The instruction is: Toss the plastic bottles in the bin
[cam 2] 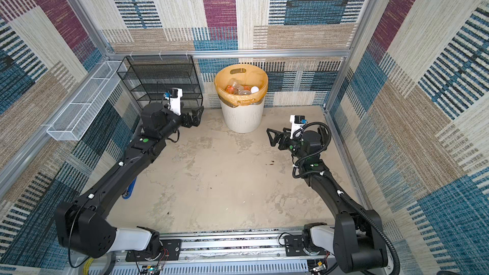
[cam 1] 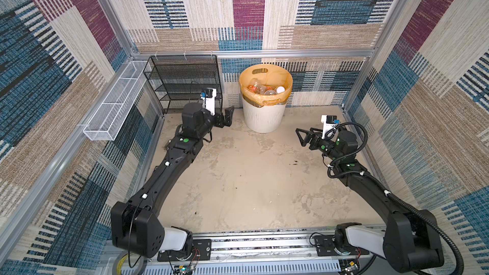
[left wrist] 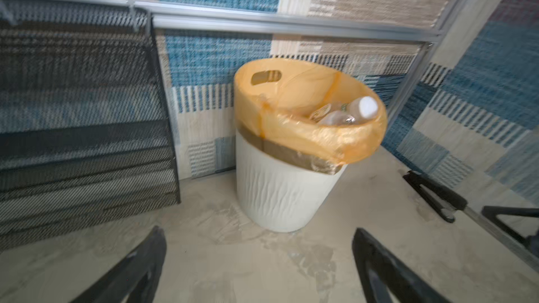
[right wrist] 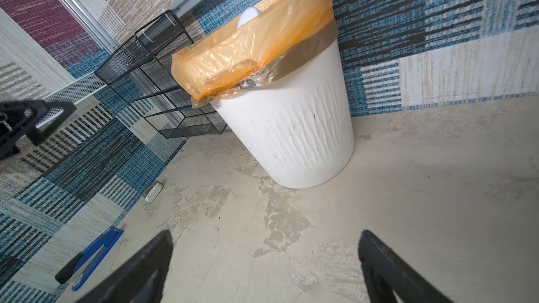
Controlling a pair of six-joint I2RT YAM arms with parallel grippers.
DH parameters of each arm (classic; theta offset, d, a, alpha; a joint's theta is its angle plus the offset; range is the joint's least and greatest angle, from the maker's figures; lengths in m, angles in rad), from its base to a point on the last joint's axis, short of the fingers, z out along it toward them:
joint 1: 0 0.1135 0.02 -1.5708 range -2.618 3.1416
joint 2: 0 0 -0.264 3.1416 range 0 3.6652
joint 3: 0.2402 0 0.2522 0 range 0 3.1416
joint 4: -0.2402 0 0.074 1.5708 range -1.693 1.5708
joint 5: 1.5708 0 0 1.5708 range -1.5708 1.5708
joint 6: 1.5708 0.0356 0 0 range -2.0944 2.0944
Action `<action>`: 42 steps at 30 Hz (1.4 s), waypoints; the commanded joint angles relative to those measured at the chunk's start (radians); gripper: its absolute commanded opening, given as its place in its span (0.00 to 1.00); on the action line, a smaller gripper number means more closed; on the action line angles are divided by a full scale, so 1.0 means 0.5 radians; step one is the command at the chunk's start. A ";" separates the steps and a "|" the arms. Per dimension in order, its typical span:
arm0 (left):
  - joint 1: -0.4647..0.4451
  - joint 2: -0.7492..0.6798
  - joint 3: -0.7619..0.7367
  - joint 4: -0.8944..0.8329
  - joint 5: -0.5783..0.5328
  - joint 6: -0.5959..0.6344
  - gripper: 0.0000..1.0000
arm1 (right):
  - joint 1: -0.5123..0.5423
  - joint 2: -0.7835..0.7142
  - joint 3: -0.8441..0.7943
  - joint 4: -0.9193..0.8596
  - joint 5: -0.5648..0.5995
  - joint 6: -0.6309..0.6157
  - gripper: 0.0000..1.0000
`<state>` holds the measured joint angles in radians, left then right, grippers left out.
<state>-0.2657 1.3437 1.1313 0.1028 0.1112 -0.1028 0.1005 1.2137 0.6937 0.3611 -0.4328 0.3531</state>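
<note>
Top views: bin [cam 1: 262,119] stands against the back wall, right of the rack [cam 1: 185,83], with an orange liner folded over its rim.
Bottles [cam 1: 264,89]: every one that shows lies inside the bin, heaped close to the rim. One white-capped bottle leans at the edge in the left wrist view.
Table [cam 1: 251,181]: no bottle shows on it in any view. A blue stapler [right wrist: 93,257] lies near the left wall.
Handling (judged): empty thin-wall plastic, so very light. The walls would dent under a squeeze and the smooth round bodies are slick and prone to roll. Not fragile, so dropping them in is fine.
Where to grip (judged): across the mid-body or label band, jaws square to the long axis. Avoid the cap and the tapered neck, which would squirt out.
Left gripper [left wrist: 256,271]: jaws spread wide with nothing between them and touching nothing. It sits low, near the bin's left side, and faces it.
Right gripper [right wrist: 262,272]: jaws spread wide and empty, with only bare table between them. It is right of the bin, clear of it, and pointed toward it.
Status (judged): looks done, unless a bottle lies hidden under an arm.
</note>
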 commanded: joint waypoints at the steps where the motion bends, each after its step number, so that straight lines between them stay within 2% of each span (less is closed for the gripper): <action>1: 0.110 -0.152 -0.375 0.187 -0.327 -0.074 1.00 | -0.002 0.045 0.040 -0.034 0.138 -0.043 0.99; 5: 0.228 -0.329 -0.840 0.312 -0.601 -0.141 1.00 | -0.008 0.095 0.025 -0.039 0.355 -0.067 0.99; 9: 0.254 -0.490 -1.218 0.522 -0.979 -0.118 0.99 | -0.026 0.080 -0.072 0.066 0.757 -0.074 0.99; 12: 0.261 -0.528 -1.397 0.644 -1.148 -0.052 0.99 | -0.035 0.054 -0.155 0.154 1.092 -0.132 0.99; 16: 0.261 -0.418 -1.520 0.816 -1.220 0.011 0.99 | -0.044 -0.005 -0.378 0.465 1.439 -0.327 0.99; 21: 0.261 -0.089 -1.619 1.333 -1.115 0.124 0.99 | -0.085 0.000 -0.647 0.899 1.708 -0.467 0.99; 24: 0.264 -0.027 -1.508 1.194 -1.055 0.207 1.00 | -0.143 0.072 -0.717 1.005 1.743 -0.440 0.99; 25: 0.264 0.000 -1.525 1.294 -1.042 0.258 1.00 | -0.157 0.100 -0.754 1.072 1.744 -0.441 0.99; 27: 0.289 0.127 -1.649 1.715 -1.022 0.296 1.00 | -0.169 0.162 -0.844 1.287 1.744 -0.470 0.99; 29: 0.313 0.289 -1.701 1.977 -1.003 0.291 1.00 | -0.197 0.208 -0.880 1.360 1.649 -0.443 0.99; 30: 0.314 0.319 -1.704 1.959 -0.904 0.315 1.00 | -0.198 0.250 -0.885 1.397 1.618 -0.451 0.99; 33: 0.330 0.432 -1.594 1.878 -0.856 0.333 1.00 | -0.201 0.412 -0.974 1.678 1.424 -0.530 0.99; 35: 0.373 0.372 -1.534 1.643 -0.767 0.278 1.00 | -0.201 0.504 -1.040 1.935 1.268 -0.605 0.99; 36: 0.392 0.362 -1.498 1.564 -0.730 0.270 1.00 | -0.201 0.481 -1.012 1.822 1.216 -0.623 0.98; 42: 0.423 0.397 -1.487 1.606 -0.686 0.261 1.00 | -0.201 0.660 -0.987 1.941 1.051 -0.692 0.99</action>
<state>-0.0589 1.5406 0.3779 0.9077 -0.2653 0.0284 -0.0002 1.4960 0.1959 1.2266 0.1776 0.0460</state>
